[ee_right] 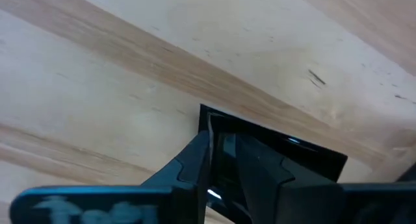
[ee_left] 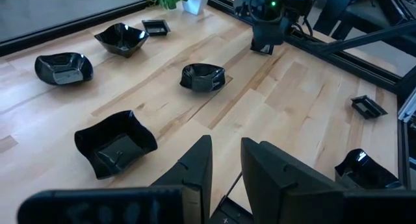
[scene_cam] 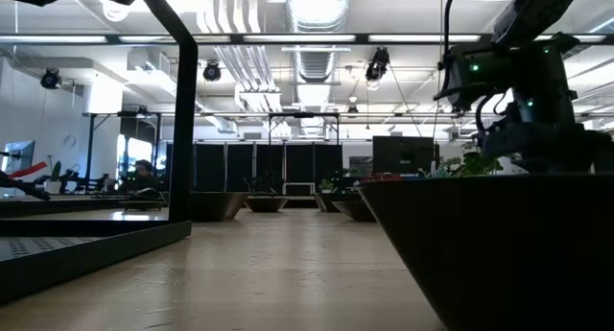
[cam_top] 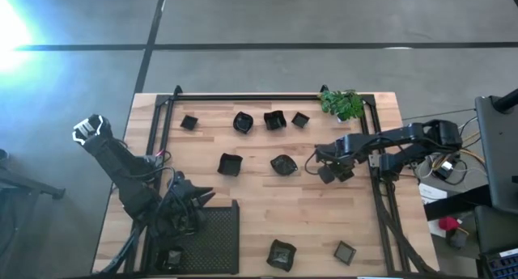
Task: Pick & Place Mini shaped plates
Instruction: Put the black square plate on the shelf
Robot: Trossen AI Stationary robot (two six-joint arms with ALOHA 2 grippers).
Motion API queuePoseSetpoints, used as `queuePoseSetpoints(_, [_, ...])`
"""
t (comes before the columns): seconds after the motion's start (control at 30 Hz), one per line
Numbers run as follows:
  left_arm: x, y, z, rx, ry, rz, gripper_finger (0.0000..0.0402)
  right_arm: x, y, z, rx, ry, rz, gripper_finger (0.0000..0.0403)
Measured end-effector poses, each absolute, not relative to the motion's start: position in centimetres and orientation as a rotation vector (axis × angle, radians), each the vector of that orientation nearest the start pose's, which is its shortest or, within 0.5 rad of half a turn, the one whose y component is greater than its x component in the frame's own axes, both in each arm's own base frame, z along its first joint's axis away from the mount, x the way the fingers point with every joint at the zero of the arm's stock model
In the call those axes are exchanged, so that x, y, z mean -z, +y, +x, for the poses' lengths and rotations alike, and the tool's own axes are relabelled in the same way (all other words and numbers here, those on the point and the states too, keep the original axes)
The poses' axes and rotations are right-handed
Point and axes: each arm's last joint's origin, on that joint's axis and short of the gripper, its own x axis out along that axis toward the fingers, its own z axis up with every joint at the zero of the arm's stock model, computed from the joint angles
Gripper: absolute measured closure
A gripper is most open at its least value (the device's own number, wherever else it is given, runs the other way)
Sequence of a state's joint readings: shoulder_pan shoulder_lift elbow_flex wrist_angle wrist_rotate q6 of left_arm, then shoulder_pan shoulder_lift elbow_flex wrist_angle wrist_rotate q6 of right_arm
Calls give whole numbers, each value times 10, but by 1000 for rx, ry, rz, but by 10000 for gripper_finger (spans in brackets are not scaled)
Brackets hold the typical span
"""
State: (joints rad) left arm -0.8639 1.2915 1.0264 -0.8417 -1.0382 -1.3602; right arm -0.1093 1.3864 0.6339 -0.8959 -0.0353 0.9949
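Several small black mini shaped plates lie on the wooden table: a far row (cam_top: 243, 122), two in the middle (cam_top: 229, 163) (cam_top: 283, 164), two near the near edge (cam_top: 282, 253) (cam_top: 346, 251), and one in the black mesh tray (cam_top: 214, 238). My right gripper (cam_top: 330, 172) is right of the middle, pointing down, part open over a small square plate (ee_right: 286, 156). My left gripper (ee_left: 226, 149) hovers by the tray's far corner (cam_top: 198, 196), open and holding nothing. My right gripper straddles the small square plate's rim (ee_right: 209, 120) at one corner, one finger (ee_right: 195, 162) outside the wall and the other (ee_right: 260, 172) over the inside. It comes from above, pointing down. Whether the plate is lifted clear of the wood cannot be told.
A green leafy plant (cam_top: 341, 103) stands at the far right corner. Black frame rails (cam_top: 243, 96) run along the table's far, left and right sides. In the low view one plate (scene_cam: 480, 245) sits close to the camera. Bare wood lies between the middle plates and the near ones.
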Motion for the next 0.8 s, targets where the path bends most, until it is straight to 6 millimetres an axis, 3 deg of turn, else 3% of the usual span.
queuePoseSetpoints(0.53, [-277, -163, 172, -515, 396, -401, 328, -161, -18, 176, 828, 1384, 923, 335])
queuePoseSetpoints(0.8, [-277, -163, 172, -516, 396, -400, 328, -157, -18, 179, 835, 1402, 921, 335])
